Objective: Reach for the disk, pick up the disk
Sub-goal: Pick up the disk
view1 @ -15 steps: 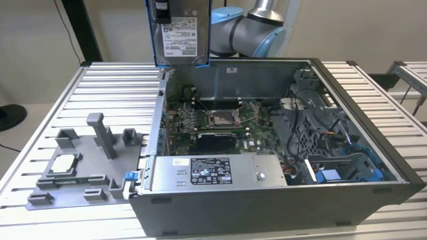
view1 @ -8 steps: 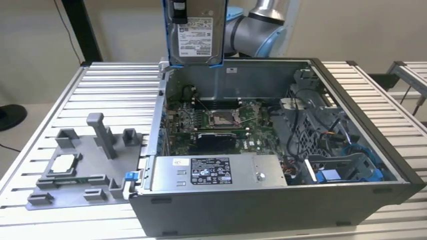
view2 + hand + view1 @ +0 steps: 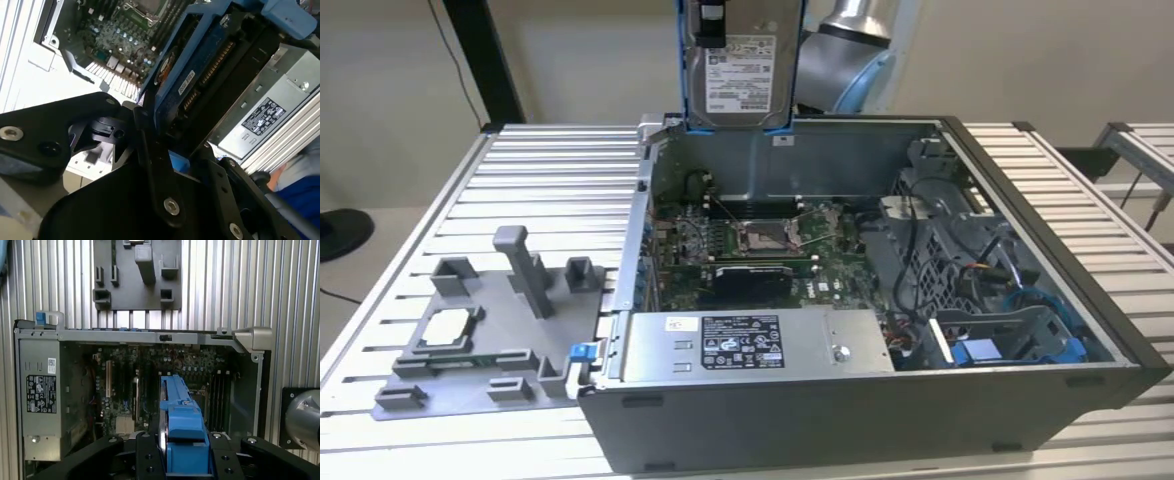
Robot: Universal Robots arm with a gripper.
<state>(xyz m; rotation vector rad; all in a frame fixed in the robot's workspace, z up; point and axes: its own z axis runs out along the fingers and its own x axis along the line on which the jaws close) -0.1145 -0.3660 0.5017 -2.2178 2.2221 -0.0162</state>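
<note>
The disk [image 3: 742, 70], silver-grey with a white label and a blue frame, hangs upright in the air above the back wall of the open computer case [image 3: 854, 400]. In both wrist views my gripper [image 3: 185, 462] [image 3: 167, 145] is shut on it. Black fingers [image 3: 150, 460] press on either side of its blue frame [image 3: 182, 430]. In the second wrist view the disk [image 3: 200, 70] shows its underside and connector edge. It is clear of the case's inside, with the motherboard [image 3: 747, 240] well below it.
A silver power supply [image 3: 747, 342] sits at the case's front wall. A blue drive cage [image 3: 1014, 345] and cables fill the case's side toward the exterior view's right. A grey fixture [image 3: 480, 320] rests on the slatted table [image 3: 547, 180] at the exterior view's left.
</note>
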